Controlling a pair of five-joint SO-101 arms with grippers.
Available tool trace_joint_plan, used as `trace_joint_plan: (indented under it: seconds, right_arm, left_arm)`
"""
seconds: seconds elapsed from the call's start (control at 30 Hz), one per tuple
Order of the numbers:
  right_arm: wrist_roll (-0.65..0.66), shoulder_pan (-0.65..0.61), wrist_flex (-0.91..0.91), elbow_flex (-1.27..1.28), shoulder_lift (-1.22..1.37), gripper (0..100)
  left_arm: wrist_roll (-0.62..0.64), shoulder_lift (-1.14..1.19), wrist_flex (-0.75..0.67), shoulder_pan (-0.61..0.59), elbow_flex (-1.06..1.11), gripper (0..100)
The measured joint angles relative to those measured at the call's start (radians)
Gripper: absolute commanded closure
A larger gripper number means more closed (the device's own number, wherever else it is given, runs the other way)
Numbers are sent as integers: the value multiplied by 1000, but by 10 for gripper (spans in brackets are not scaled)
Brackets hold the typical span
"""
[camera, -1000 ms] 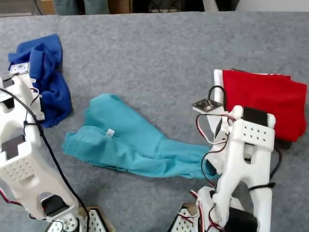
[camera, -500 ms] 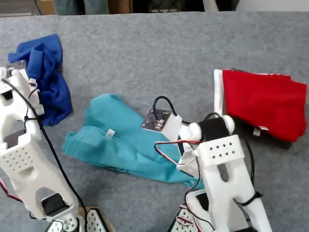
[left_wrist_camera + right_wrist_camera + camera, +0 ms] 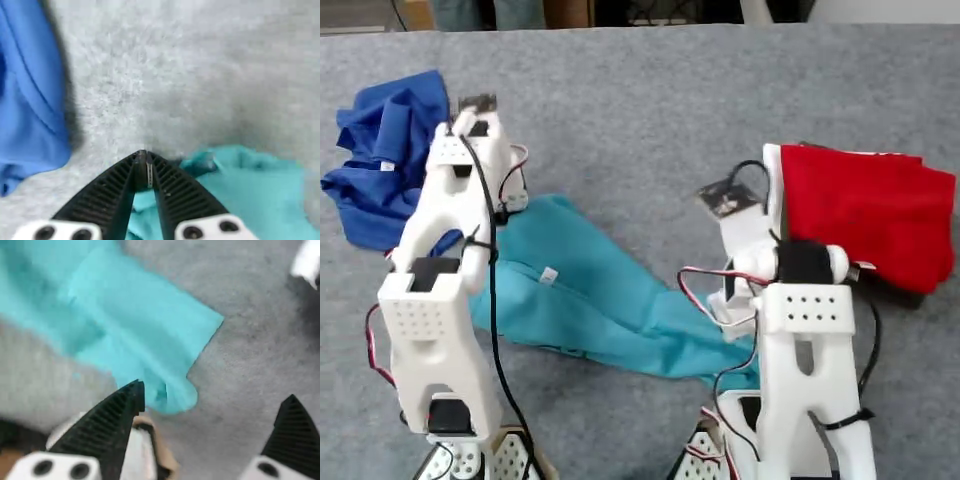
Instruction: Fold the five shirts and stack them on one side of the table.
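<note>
The teal shirt lies unfolded across the middle of the grey table, a long rumpled band running from beside the blue shirt toward the near right. Its cloth is creased into lengthwise ridges, and a small white tag shows on top.

Your left gripper sits at the shirt's upper left edge with its fingers pressed together. The left wrist view does not show whether any cloth is caught between them. Your right gripper hangs over the shirt's opposite end with its fingers spread wide, and nothing is in them.

By the look of it, you are at the start of the teal shirt's fold, with an arm at each end and the garment not yet flattened. The next move likely calls for a sure hold on both ends, so the cloth can be pulled taut and laid flat before any fold.

At the right side, a folded red shirt tops a stack with white and dark layers beneath it. The blue shirt lies crumpled at the far left, not yet folded.
</note>
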Motion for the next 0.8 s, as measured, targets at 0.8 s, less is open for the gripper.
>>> trace_joint_plan:
  seconds: [0.8]
  right_arm:
    - [-160, 117, -407, 91, 410, 589]
  left_arm:
    - [23, 38, -92, -68, 5, 970]
